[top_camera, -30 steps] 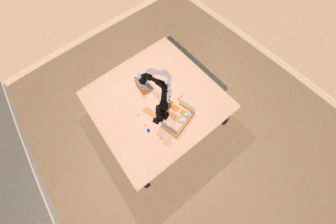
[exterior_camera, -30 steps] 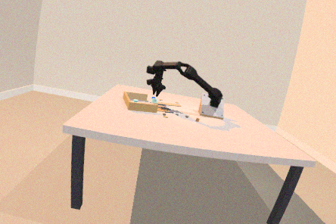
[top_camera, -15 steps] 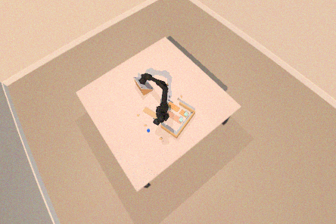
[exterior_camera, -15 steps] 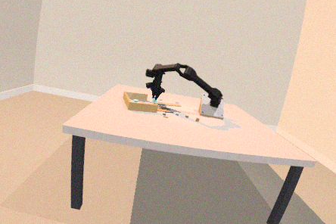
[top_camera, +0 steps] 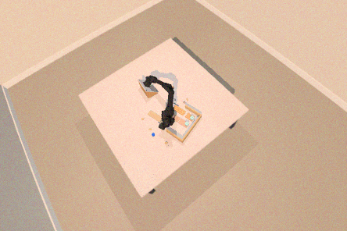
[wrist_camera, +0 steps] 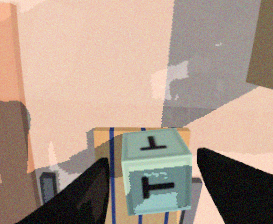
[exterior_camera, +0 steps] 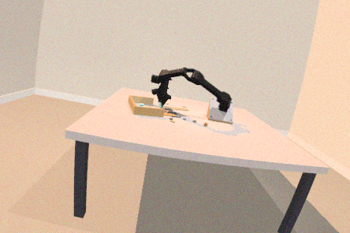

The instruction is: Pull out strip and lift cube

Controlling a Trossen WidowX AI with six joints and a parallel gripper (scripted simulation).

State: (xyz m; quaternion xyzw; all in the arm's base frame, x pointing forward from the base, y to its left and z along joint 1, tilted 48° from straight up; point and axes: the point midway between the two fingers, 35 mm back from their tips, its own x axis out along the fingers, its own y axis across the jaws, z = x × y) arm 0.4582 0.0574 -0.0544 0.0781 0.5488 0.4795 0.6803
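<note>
The labelled cube (wrist_camera: 157, 175) is pale green with a black T on its top and front faces. It sits near the end of a yellow-orange strip (wrist_camera: 102, 150) (top_camera: 154, 115) (exterior_camera: 180, 109) with blue lines, which sticks out of the open side of the tray. My gripper (wrist_camera: 153, 160) (exterior_camera: 162, 105) is partly open, with a fingertip on each side of the cube and a gap on both sides. Nothing is held. In the top view the arm hides the cube and fingertips.
The low-walled tray (top_camera: 192, 129) (exterior_camera: 147, 110) holds other strips and two more pale green cubes (top_camera: 191, 117) (top_camera: 187, 123). An orange strip (wrist_camera: 1, 55) is left in the wrist view, a tray wall (wrist_camera: 269, 50) right. A blue dot (top_camera: 153, 134) and small blocks lie outside.
</note>
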